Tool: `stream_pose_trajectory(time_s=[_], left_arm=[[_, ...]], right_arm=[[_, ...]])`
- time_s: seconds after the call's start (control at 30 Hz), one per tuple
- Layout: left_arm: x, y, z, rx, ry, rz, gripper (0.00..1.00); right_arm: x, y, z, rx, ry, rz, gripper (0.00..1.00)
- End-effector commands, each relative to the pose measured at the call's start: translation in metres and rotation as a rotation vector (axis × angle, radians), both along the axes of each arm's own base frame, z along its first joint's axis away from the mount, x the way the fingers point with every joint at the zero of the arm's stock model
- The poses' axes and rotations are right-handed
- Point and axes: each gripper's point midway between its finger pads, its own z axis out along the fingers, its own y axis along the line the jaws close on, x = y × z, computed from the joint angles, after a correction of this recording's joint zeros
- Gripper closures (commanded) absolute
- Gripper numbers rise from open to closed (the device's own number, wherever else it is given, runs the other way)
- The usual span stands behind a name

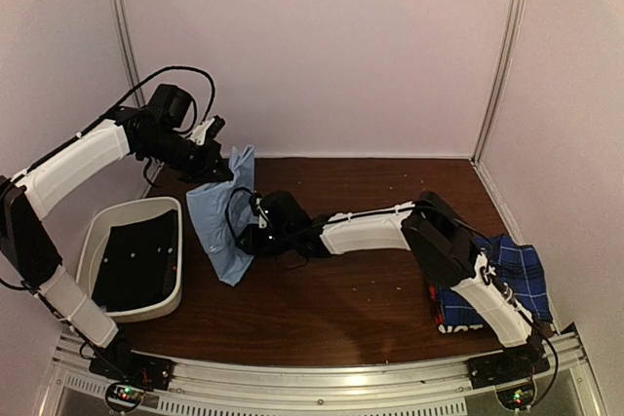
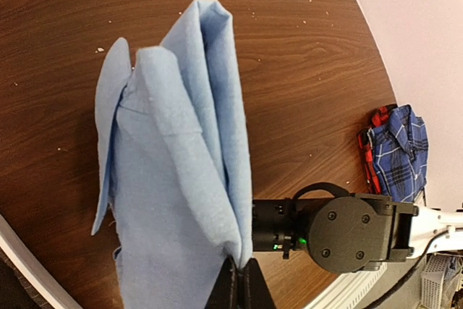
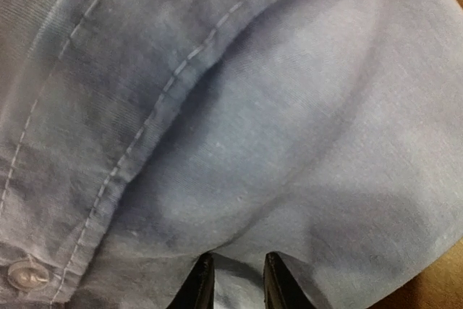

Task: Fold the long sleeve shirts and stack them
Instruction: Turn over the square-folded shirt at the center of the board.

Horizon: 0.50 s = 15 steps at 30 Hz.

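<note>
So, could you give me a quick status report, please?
Left gripper shut on light blue shirt, held up. Right gripper partly open against its lower part. Plaid shirt folded at right; nothing in the way.

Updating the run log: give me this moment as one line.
left gripper: shut on light blue shirt, held up | right gripper: jaws narrow, against the shirt, grip unclear | plaid shirt: lying at right

We take this for a robotics lab, set up as a small test cell. A left robot arm (image 1: 73,168) and a right robot arm (image 1: 370,231) are bolted to a metal rail (image 1: 322,382) at the edge of a dark wood tabletop (image 1: 361,314). Plain pale walls (image 1: 341,46) framed by metal posts (image 1: 499,56) box it in.
</note>
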Motion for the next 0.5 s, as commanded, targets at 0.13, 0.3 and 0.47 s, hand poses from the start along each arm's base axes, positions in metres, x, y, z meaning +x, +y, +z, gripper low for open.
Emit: stream_pose_trajectory(time_s=[0.13,0.3,0.47], left_arm=[[0.007,-0.021,0.011,-0.138,-0.025,-0.031,1.00],[0.002,-0.024,0.004,-0.146,-0.015,-0.028,1.00],[0.000,-0.026,-0.003,-0.140,-0.004,-0.020,1.00]], right_arm=[[0.003,0.029,0.052,0.237,-0.014,0.087,0.74],[-0.002,0.013,0.067,0.270,-0.044,0.104,0.71],[-0.006,-0.001,0.089,0.291,-0.091,0.112,0.69]])
